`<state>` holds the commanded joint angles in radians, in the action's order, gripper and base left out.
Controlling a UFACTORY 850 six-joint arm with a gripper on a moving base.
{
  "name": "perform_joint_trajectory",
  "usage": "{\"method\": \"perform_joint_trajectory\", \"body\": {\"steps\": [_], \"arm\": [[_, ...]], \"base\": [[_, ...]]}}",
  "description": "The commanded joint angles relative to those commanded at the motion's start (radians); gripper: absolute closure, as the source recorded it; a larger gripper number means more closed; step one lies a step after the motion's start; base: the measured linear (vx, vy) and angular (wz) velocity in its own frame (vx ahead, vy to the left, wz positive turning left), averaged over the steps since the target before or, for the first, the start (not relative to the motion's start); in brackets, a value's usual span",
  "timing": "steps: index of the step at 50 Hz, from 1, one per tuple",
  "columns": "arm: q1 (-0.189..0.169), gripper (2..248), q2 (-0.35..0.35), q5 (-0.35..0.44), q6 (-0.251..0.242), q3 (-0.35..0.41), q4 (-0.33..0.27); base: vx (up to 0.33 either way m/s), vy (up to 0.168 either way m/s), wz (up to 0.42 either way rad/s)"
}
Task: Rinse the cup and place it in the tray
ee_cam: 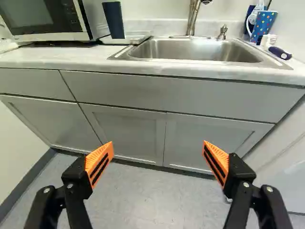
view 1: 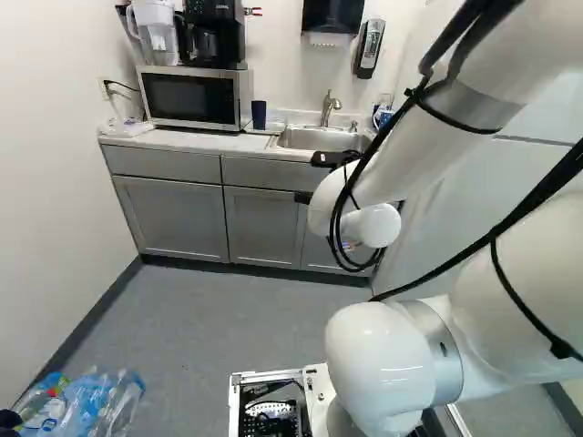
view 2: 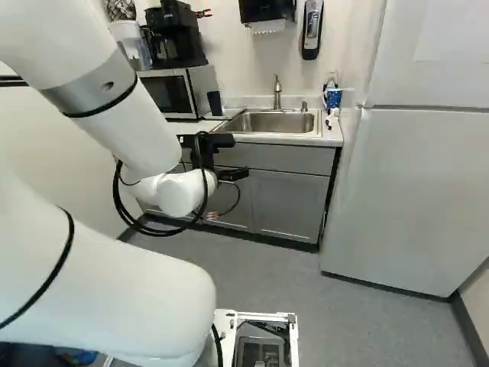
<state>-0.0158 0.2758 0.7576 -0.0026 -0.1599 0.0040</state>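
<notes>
Holding two fingers (ee_cam: pixel 99 163) wide, the end effector (view 2: pixel 240 157) faces one sink (ee_cam: pixel 190 50), one tray (ee_cam: pixel 135 36), one dark cup (ee_cam: pixel 113 20).

Grey cabinets (view 1: pixel 173 218) under a pale countertop (view 1: pixel 182 139) line a white wall (view 1: pixel 278 55) — white fridge (view 2: pixel 405 191) alongside, grey floor (view 1: pixel 228 319) below.

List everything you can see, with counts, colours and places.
Tray: one, whitish, beside microwave
Cup: one, dark blue, on tray
Sink: one, steel, in counter
Faucet: one, metallic, behind sink
Counter: one, whitish, atop cabinets
Cabinets: one row, grey, under counter
Spotted mug: one, blue, beside sink
Microwave: one, silver-black, on counter
Coffee maker: one, black, on microwave
Pitcher: one, clear, beside coffee maker
Wall dispensers: two, mostly black, above sink
Fridge: one, pale, beside counter
Bottles: several, clear, lower left of left base view
Arm: one, white, before counter
Gripper: one, black, orange pads, open, facing cabinets
</notes>
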Motion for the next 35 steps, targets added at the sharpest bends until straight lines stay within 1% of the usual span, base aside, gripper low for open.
{"method": "perform_joint_trajectory", "body": {"steps": [17,35], "arm": [[0.010,3,0.002,0.070,0.002,0.044,-0.002],[0.015,3,0.003,0.109,0.002,0.069,-0.004]], "base": [[0.000,0.000,0.000],[0.000,0.000,0.000]]}}
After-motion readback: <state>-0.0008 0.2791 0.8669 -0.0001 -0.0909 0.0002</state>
